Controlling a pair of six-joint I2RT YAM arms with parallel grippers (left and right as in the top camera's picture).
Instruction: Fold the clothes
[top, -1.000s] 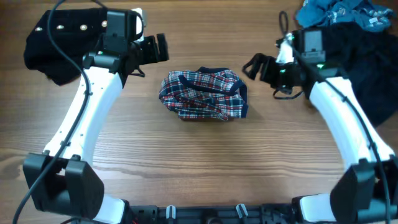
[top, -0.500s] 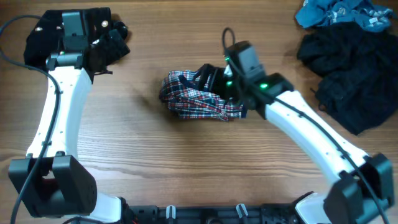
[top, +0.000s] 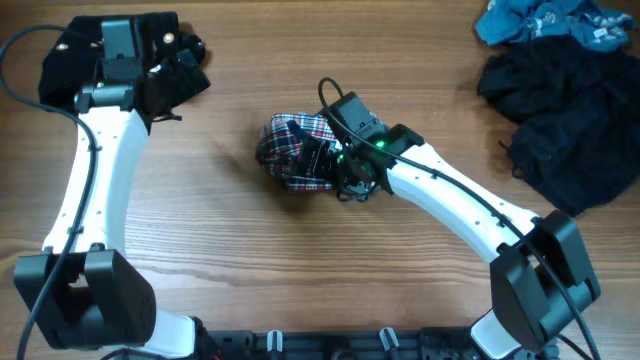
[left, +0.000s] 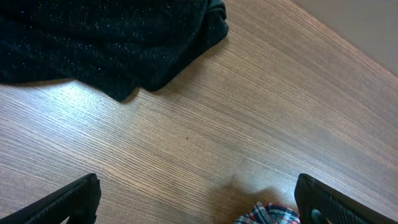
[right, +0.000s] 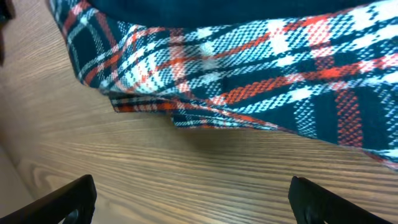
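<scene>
The red, navy and white plaid garment (top: 280, 150) lies bunched at the table's middle. It fills the top of the right wrist view (right: 249, 68). My right gripper (top: 325, 162) is open and low over the garment's right half, hiding it; its fingers (right: 193, 205) spread wide over bare wood just in front of the cloth. My left gripper (top: 182, 68) is open at the far left, beside the black pale-studded garment (top: 75, 55), which also shows in the left wrist view (left: 106, 43). Its fingers (left: 196, 208) hold nothing; a tip of the plaid (left: 267, 215) shows between them.
A black garment (top: 545, 110) lies heaped at the right edge, with a blue garment (top: 545, 20) behind it at the far right corner. The wooden table (top: 250, 250) runs bare towards the front.
My right arm swept left from the table's right side onto the plaid garment and went on leftward over it. My left arm swung back to the far left, then stayed still.
</scene>
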